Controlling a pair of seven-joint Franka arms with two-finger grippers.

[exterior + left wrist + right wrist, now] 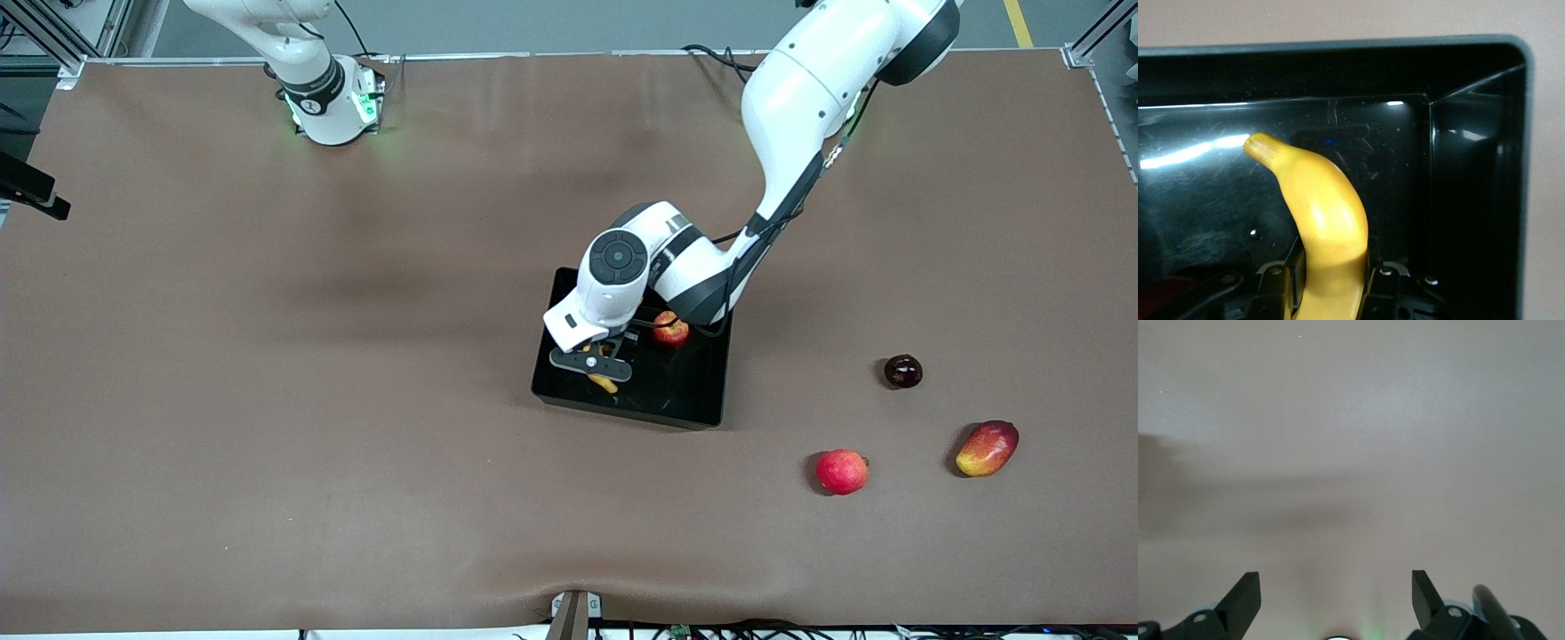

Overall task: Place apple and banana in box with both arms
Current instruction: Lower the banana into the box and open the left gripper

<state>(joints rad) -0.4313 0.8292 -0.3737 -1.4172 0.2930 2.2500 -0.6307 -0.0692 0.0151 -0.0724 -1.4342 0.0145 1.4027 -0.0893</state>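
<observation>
Now the left gripper (597,366) is pinching the banana (1327,227) low over the box (689,400) beside the apple (671,328), and should be lowering before letting go, while the right gripper (1336,597) is waiting spread wide over bare table.

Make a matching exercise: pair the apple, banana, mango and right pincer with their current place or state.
Things:
1. apple
2. banana
3. mango
4. right pincer

States:
A. open, over bare table
B. lying in the box
C. held over the box by the shut left pincer
D. on the table toward the left arm's end

Pairs: 1-B, 2-C, 3-D, 4-A
</observation>
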